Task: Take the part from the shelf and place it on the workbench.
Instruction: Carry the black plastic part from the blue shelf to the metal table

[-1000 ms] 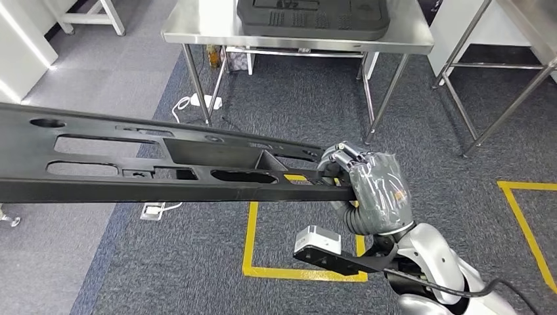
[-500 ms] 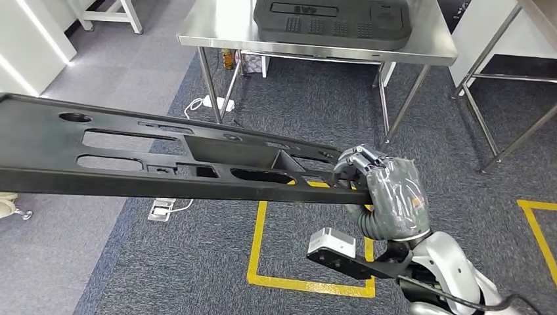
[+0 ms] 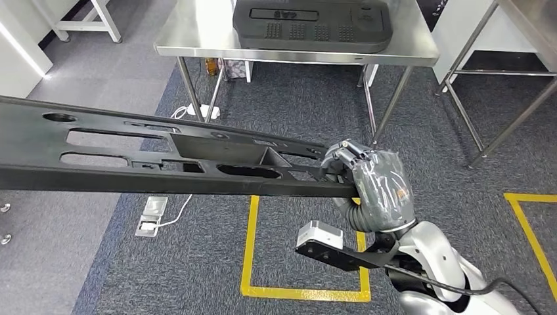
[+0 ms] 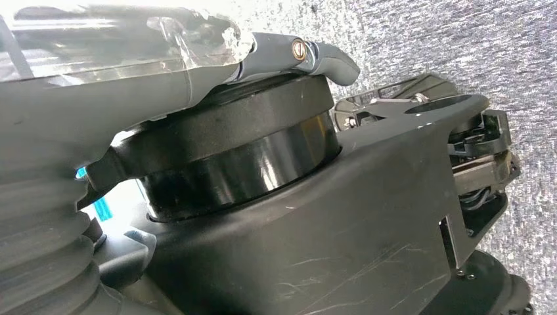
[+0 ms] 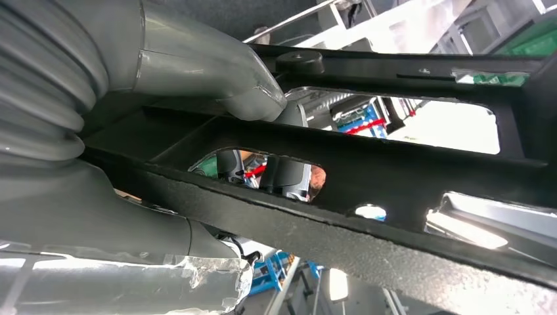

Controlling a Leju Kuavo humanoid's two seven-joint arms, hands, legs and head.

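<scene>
Well, the right hand [image 3: 368,184] was clamped on one end of the long black part [image 3: 164,161], mid-carry, well short of the steel surface [image 3: 197,29] ahead; next came walking closer, then lowering it. Left hand's state: couldn't tell.

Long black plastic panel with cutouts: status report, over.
Right robot hand grips the long black plastic panel at its end. Left robot hand state unclear. Panel level above the carpet; steel workbench ahead already carries a black moulded part.

black part [image 3: 164,164], grey hand [image 3: 378,190], yellow floor lines [image 3: 249,249]
</scene>
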